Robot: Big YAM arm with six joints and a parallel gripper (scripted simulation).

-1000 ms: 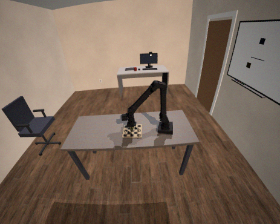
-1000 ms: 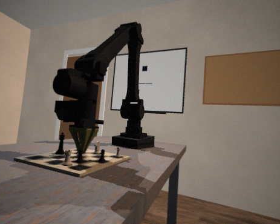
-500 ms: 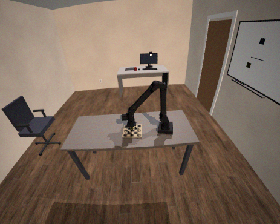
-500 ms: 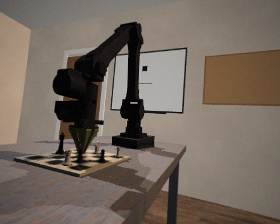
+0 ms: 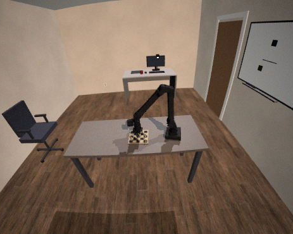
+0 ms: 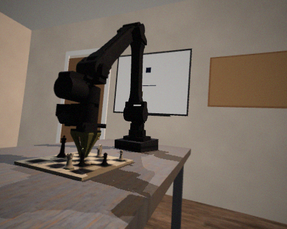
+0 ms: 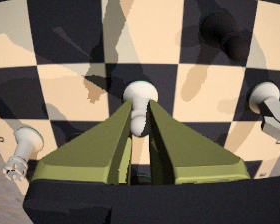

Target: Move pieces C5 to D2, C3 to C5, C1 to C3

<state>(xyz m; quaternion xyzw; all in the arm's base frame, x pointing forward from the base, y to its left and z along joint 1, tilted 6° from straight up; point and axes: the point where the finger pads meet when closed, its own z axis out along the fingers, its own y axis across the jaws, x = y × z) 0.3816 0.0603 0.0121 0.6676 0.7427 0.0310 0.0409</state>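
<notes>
The chessboard [image 5: 138,138] lies on the grey table, and it also shows in the exterior view [image 6: 72,164]. My gripper [image 7: 140,109] points straight down over it, its olive fingers shut on a white pawn [image 7: 140,95] just below the round head. The pawn stands over a dark square; its base shows beyond the fingertips. In the exterior view the gripper [image 6: 82,155] is low over the board, among the other pieces. I cannot read the board's edge letters in any view.
Near the gripper stand a white piece on the left [image 7: 27,139], a white piece on the right [image 7: 264,96] and a dark piece farther off [image 7: 220,26]. The exterior view shows a tall black piece [image 6: 63,146], a white rook [image 6: 69,161] and a black pawn [image 6: 105,158]. The arm's base [image 5: 173,133] stands to the board's right.
</notes>
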